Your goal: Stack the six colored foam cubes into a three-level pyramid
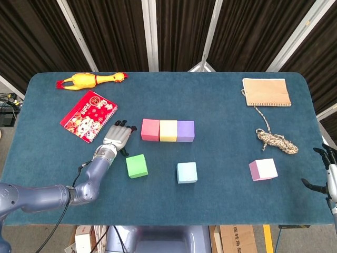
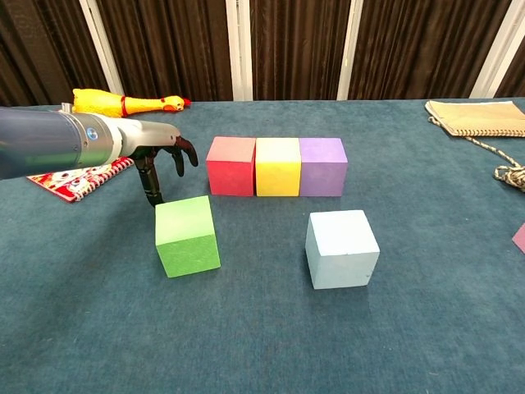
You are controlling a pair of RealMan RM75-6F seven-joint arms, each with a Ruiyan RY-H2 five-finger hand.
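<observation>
A red cube [image 1: 150,129], a yellow cube [image 1: 168,130] and a purple cube [image 1: 185,130] stand side by side in a row at mid-table. In front of them lie a green cube [image 1: 137,165] and a light blue cube [image 1: 187,172], apart from each other. A pink cube [image 1: 263,169] sits far to the right. My left hand [image 1: 118,137] hovers just behind and left of the green cube [image 2: 188,235], fingers apart and pointing down, holding nothing. At the table's right edge my right hand [image 1: 327,171] is open and holds nothing.
A red patterned notebook [image 1: 88,115] and a yellow rubber chicken [image 1: 90,79] lie at the back left. A tan spiral notebook and a coiled rope [image 1: 276,140] lie at the back right.
</observation>
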